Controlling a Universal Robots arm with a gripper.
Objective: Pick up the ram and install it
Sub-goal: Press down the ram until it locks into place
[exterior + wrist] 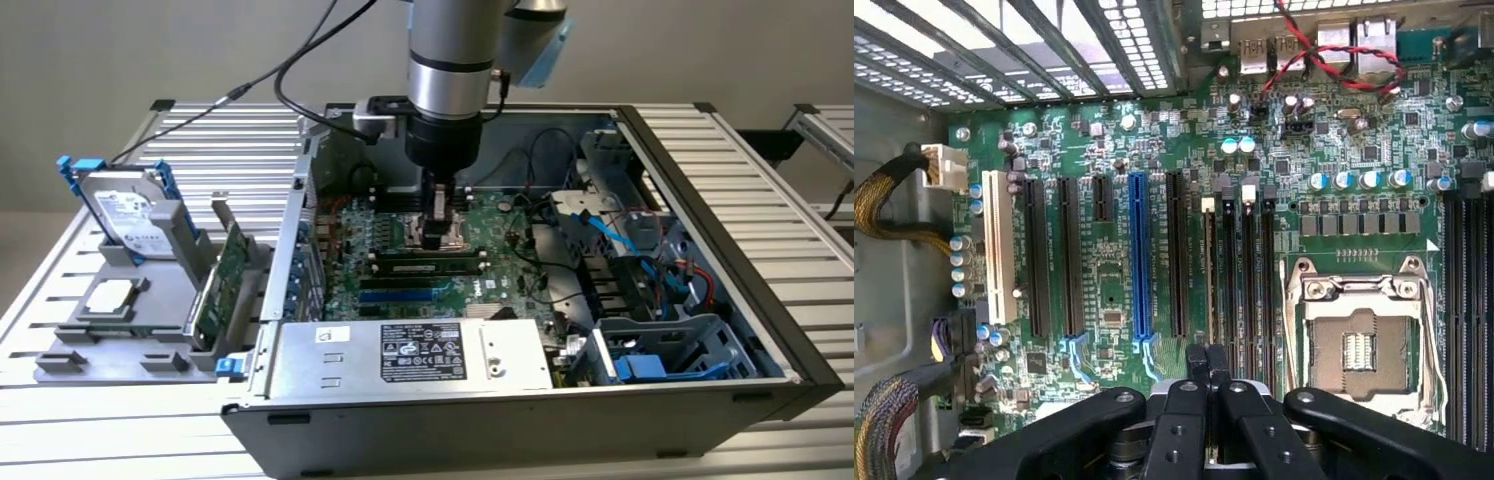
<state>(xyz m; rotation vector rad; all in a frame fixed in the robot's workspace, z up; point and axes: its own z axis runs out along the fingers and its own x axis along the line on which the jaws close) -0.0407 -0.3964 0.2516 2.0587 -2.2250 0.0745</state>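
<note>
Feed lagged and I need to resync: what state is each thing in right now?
ram: standing in a motherboard slot; full seating cannot be told.
end effector: lowered inside the case, close over the ram.
computer case: side open.
CPU socket: empty.
blue slot: empty.
hard drive: outside the case, standing in a holder.

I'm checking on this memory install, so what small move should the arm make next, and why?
Probably a short, straight press down. In the exterior view the ram already stands in a slot on the motherboard, and the gripper is low over the memory slots beside the CPU socket. Whether the stick is fully latched can't be told, so the press should be gentle.
</note>
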